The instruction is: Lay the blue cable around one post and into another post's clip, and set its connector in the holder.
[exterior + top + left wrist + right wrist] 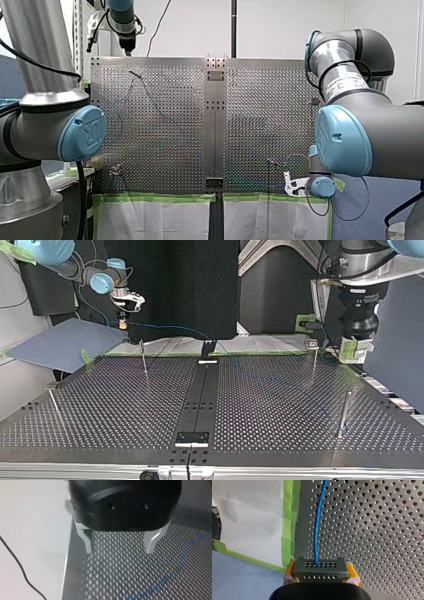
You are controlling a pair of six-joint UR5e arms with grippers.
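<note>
Perforated metal table [125, 405] with upright posts [344, 412], blue cable [181, 558] across it

Thin blue cable [150, 97] across perforated table [270, 100], green tape [160, 198] along near edge.

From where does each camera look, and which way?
Front: behind my left arm and right arm, over the table; elbows show.
Top: across the table, facing the arms; both wrists show.
Left wrist: above the table's edge; jaws open.
Right wrist: above the table; jaws shut on the connector.
Both wrist views share the blue cable.
</note>
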